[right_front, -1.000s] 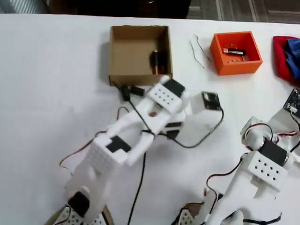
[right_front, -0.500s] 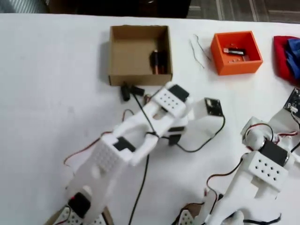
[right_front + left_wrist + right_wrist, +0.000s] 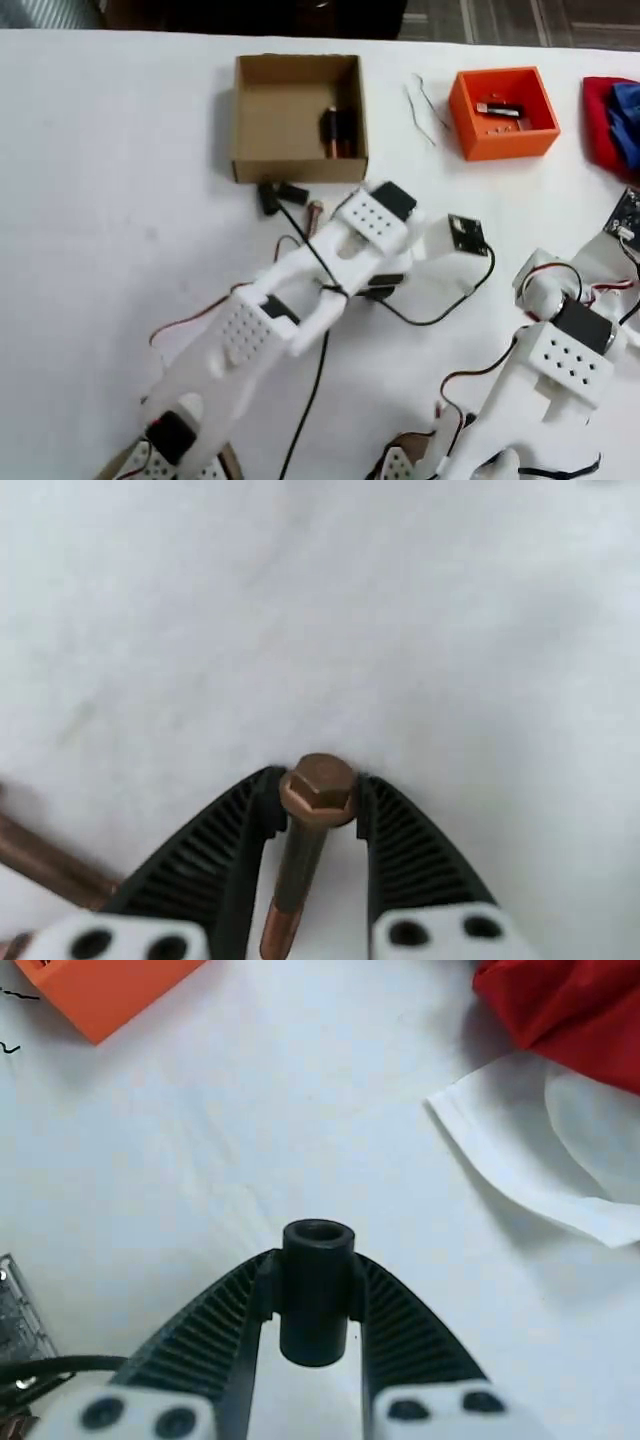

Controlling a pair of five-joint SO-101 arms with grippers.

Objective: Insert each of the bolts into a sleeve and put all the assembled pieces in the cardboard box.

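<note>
While the left end effector (image 3: 318,785) is clamping a bolt (image 3: 303,855) and the right end effector (image 3: 315,1268) is clamping a sleeve (image 3: 317,1305), I am judging that axis alignment is mattering most.

Left arm (image 3: 250,330) outstretched, right arm (image 3: 560,362) folded close, jaws of both clamped.

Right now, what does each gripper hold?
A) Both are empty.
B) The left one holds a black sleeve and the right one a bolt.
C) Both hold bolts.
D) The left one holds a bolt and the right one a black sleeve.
D: in its own wrist view the left gripper is closed on a copper bolt, and the right gripper is closed on a black sleeve.
</note>
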